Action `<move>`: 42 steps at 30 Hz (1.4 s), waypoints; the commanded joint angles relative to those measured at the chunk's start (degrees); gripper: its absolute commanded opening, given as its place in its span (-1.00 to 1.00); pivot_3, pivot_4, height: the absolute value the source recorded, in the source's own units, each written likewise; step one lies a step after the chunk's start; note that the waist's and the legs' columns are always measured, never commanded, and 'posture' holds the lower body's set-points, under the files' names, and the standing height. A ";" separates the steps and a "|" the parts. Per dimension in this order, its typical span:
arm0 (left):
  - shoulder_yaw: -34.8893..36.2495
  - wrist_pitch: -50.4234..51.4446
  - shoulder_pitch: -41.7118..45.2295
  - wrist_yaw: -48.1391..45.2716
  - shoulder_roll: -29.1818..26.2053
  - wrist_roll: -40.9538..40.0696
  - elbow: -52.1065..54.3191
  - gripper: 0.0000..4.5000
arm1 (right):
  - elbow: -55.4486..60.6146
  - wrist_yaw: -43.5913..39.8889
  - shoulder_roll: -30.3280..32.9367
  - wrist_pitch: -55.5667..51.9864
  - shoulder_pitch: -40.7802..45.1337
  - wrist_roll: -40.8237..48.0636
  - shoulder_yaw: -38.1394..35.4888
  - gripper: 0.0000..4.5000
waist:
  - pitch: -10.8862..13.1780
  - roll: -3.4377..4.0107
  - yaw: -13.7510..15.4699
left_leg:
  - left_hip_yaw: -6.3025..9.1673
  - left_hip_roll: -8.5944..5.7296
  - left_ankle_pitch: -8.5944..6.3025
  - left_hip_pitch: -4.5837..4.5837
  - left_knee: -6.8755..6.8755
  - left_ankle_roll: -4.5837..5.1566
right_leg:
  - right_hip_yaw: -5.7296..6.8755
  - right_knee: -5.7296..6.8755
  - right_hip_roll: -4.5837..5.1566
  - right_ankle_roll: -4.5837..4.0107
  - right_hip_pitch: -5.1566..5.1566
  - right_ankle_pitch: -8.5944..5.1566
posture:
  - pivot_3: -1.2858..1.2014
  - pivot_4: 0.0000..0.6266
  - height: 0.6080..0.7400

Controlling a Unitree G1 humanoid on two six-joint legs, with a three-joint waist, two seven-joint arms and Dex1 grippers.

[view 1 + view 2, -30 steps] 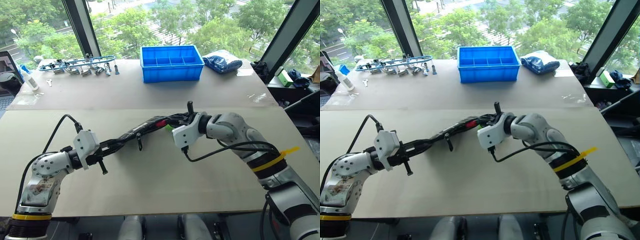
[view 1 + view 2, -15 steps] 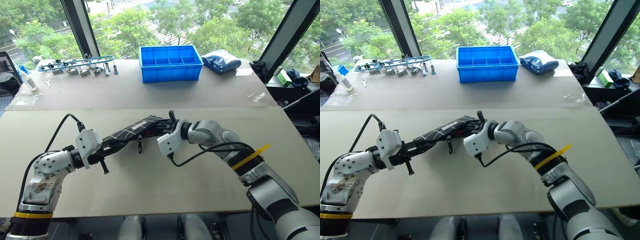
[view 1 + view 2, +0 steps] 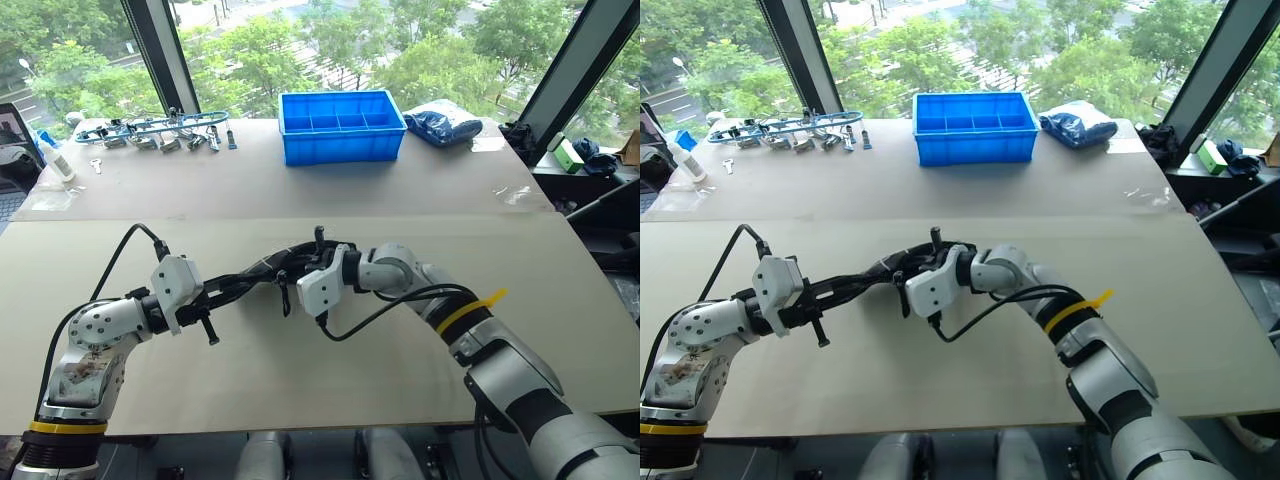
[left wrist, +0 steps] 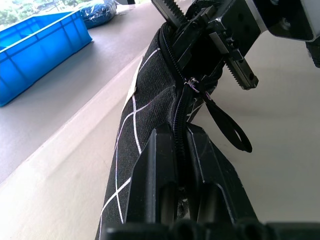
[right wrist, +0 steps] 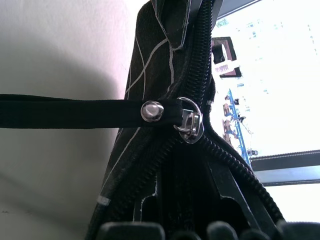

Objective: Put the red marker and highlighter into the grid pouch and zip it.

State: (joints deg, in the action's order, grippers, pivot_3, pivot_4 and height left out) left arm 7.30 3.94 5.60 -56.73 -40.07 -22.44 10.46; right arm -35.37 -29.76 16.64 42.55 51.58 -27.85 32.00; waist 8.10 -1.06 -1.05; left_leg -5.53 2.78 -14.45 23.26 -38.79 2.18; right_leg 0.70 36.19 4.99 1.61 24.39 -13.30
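The grid pouch (image 3: pixel 255 272), black with white lines, hangs stretched between my two grippers above the beige table (image 3: pixel 330 380). My left gripper (image 3: pixel 215 297) is shut on the pouch's left end, its fingers (image 4: pixel 160 165) clamped either side of the zipper line. My right gripper (image 3: pixel 305 258) is shut on the pouch's top edge just behind the zipper slider (image 5: pixel 187 120). The black pull strap (image 4: pixel 225 125) dangles from the slider. The red marker and the highlighter are hidden.
A blue compartment bin (image 3: pixel 343 125) stands at the back middle, with a blue bag (image 3: pixel 445 125) to its right. A row of metal tools (image 3: pixel 160 130) and a small bottle (image 3: pixel 58 160) lie at the back left.
My right gripper has slid left along the pouch's top edge toward the left gripper. The red and green tips seen at the pouch mouth a second ago are covered now. The left gripper has stayed put.
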 commanded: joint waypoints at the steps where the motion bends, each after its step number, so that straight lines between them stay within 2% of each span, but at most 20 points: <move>1: 0.42 -0.28 0.09 0.54 0.18 -0.31 1.88 -1.00 | -0.18 -2.45 -0.25 -1.34 2.52 4.21 -2.91 -0.25 | 0.00 0.00 0.00 | 0.00 0.00 0.00 0.00 0.00 0.00 | 0.00 0.01 0.00 0.00 0.00 0.00 | 0.03 -0.52 1.00; 5: 0.43 -0.36 -0.19 0.59 0.10 -0.22 1.86 -1.00 | -2.63 -1.35 1.94 -2.05 5.42 1.55 -3.65 0.39 | 0.00 0.00 0.13 | 0.00 0.00 0.00 0.00 0.00 0.00 | 0.00 0.00 0.01 0.00 0.00 0.00 | 0.03 -0.52 1.00; 10: 0.28 -0.31 -0.50 0.77 0.05 -0.23 2.13 -1.00 | -3.66 -2.33 5.07 -0.53 8.94 3.84 -5.90 0.39 | 0.01 0.01 0.02 | 0.00 0.00 0.00 0.01 0.02 0.00 | 0.00 0.01 0.01 -0.01 0.03 0.00 | 0.03 -0.52 1.00; 14: 0.44 -0.16 -1.12 0.97 -0.02 -0.37 2.70 -1.00 | 1.82 -10.47 9.45 -2.83 7.89 10.31 -7.47 0.39 | 0.01 0.01 0.13 | 0.00 0.00 0.00 0.01 0.02 0.00 | 0.00 0.00 0.02 -0.01 0.01 0.00 | 0.03 -0.52 1.00; 18: 0.31 -0.14 -1.30 1.06 -0.04 -0.43 2.70 -1.00 | 14.65 -23.40 14.24 -17.68 3.01 23.95 -10.78 0.39 | 0.01 0.01 0.40 | 0.08 0.03 -0.02 0.03 0.00 0.03 | 0.05 -0.02 0.11 0.00 -0.03 0.01 | 0.03 -0.52 1.00; 20: 0.22 -0.13 -1.10 1.05 -0.12 -0.53 2.52 -1.00 | 22.05 -28.19 15.67 -31.02 0.56 33.35 -13.71 0.39 | 0.01 0.01 0.37 | 0.12 0.03 -0.03 0.01 -0.01 0.04 | 0.04 -0.01 0.14 0.01 -0.06 0.01 | 0.03 -0.52 1.00; 21: 0.15 -0.13 -0.88 1.01 -0.18 -0.60 2.31 -1.00 | 25.10 -29.86 16.21 -36.62 -0.70 38.01 -15.25 0.39 | 0.01 0.01 0.37 | 0.19 0.04 -0.03 0.00 -0.01 0.06 | 0.04 -0.01 0.15 0.01 -0.06 0.01 | 0.03 -0.52 1.00; 23: 0.03 -0.17 -0.54 0.92 -0.28 -0.72 1.96 -1.00 | 28.47 -29.53 15.99 -42.46 -2.44 41.61 -17.23 0.39 | 0.01 0.01 0.32 | 0.41 0.04 -0.04 -0.02 -0.01 0.07 | 0.04 0.01 0.15 0.00 -0.07 0.01 | 0.03 -0.52 1.00; 27: -0.45 -0.28 0.44 0.83 -0.28 -0.84 1.22 -1.00 | 26.89 -20.89 14.91 -37.03 -4.76 27.61 -12.37 0.39 | 0.01 0.01 0.14 | 0.41 0.01 -0.06 -0.09 0.02 0.09 | 0.02 0.01 0.08 -0.02 -0.06 0.01 | 0.03 -0.52 1.00; 30: -0.79 -0.31 0.82 0.85 -0.14 -0.96 1.14 -1.00 | 26.04 -15.49 11.99 -34.54 -5.67 21.09 -9.67 0.39 | 0.01 0.01 0.10 | 0.32 -0.03 -0.05 -0.06 0.02 0.09 | 0.01 0.01 0.04 -0.03 -0.01 0.01 | 0.03 -0.52 1.00; 35: -1.01 -0.32 0.73 0.95 0.13 -0.99 1.29 -1.00 | 22.12 -11.06 8.14 -30.96 -5.63 17.05 -8.91 0.39 | 0.01 0.01 0.30 | 0.04 -0.04 -0.04 0.02 -0.04 0.06 | 0.03 0.00 0.05 -0.02 0.00 0.01 | 0.03 -0.52 1.00; 40: -0.88 -0.21 -0.36 1.74 0.43 -0.98 2.18 -1.00 | 18.66 -9.78 5.08 -30.85 -3.72 16.32 -9.44 0.96 | 0.01 0.01 0.23 | 0.03 -0.04 -0.03 -0.02 -0.05 0.06 | 0.03 0.01 0.05 -0.01 -0.03 0.02 | 0.03 -0.52 1.00; 42: -0.75 -0.25 -0.61 1.84 0.42 -0.95 2.30 -1.00 | 17.29 -9.40 4.81 -30.12 -3.16 15.58 -9.26 0.96 | 0.01 0.01 0.25 | 0.02 -0.04 -0.03 -0.01 -0.04 0.05 | 0.02 0.01 0.06 -0.01 -0.02 0.01 | 0.03 -0.52 1.00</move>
State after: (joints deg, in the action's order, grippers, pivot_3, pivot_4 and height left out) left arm 5.49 3.98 4.82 -54.66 -39.07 -23.23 11.48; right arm -17.84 -40.76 21.25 12.08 46.78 -11.60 25.27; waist 8.11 -1.05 -0.80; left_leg -5.51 2.74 -14.49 23.27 -38.83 2.23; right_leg 0.74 36.18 5.04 1.60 24.38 -13.29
